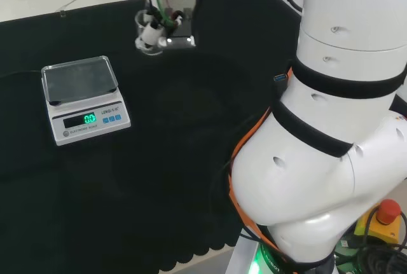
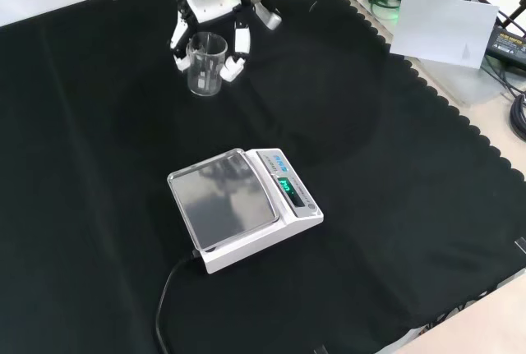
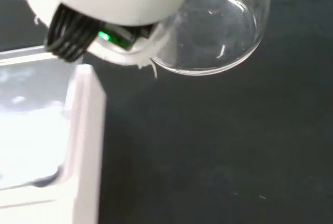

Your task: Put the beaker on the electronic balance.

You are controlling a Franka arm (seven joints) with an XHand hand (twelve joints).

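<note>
In the front view the hand (image 2: 215, 9) is curled round the upright beaker (image 2: 205, 64) near the cloth's (image 2: 394, 206) far edge. The balance (image 2: 243, 206) lies nearer and slightly to the right, well apart, its pan bare, so the carry likely runs that way.

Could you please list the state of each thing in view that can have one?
Beaker: upright, looks empty, held between the fingers, not yet on the scale.
Hand: fingers curled round the beaker.
Scale: switched on, green display lit, pan bare, cable plugged in at its back.
Red stop button: cannot tell whether pressed.
</note>
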